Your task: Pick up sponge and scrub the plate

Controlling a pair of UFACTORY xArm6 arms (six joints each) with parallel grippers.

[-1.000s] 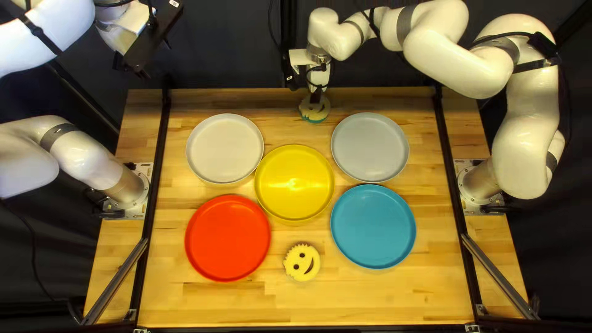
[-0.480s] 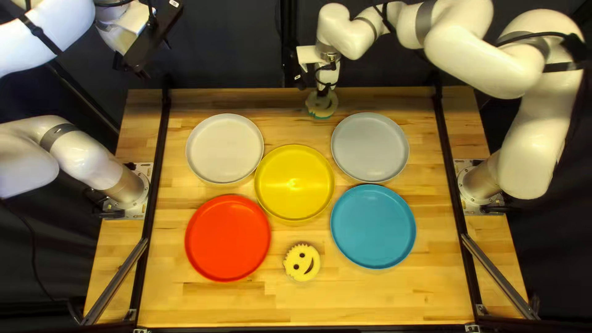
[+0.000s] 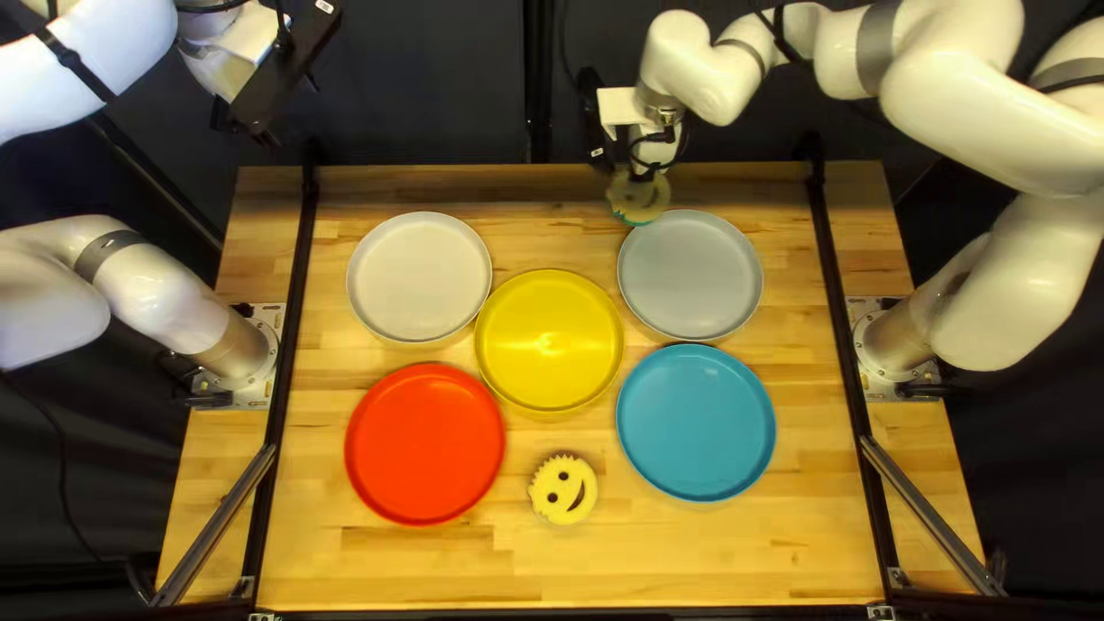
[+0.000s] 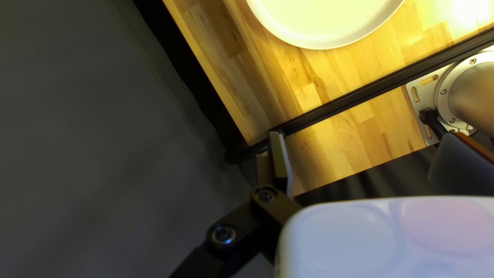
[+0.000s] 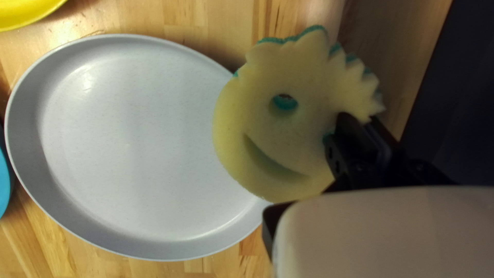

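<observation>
My right gripper (image 3: 650, 170), at the far side of the top left view, holds a round yellow-and-green sponge (image 3: 638, 199) beside the far rim of the grey plate (image 3: 690, 276). In the right wrist view, my right gripper (image 5: 355, 126) is shut on one edge of the smiling sponge (image 5: 267, 134), which covers part of the grey plate's (image 5: 134, 144) rim. Contact between them cannot be told. My left gripper (image 3: 270, 92) hangs beyond the table's far left corner. In the left wrist view, my left gripper (image 4: 368, 154) stands open with nothing between its fingers.
White (image 3: 420, 276), yellow (image 3: 550, 340), red (image 3: 426, 444) and blue (image 3: 696, 422) plates lie on the table (image 3: 690, 564). A second smiling sponge (image 3: 564, 489) lies between the red and blue ones, nearer the front. Black rails run along both sides.
My right gripper has moved toward the right of the top left view with the sponge, from the table's far edge to beside the grey plate. The left arm has stayed still.
</observation>
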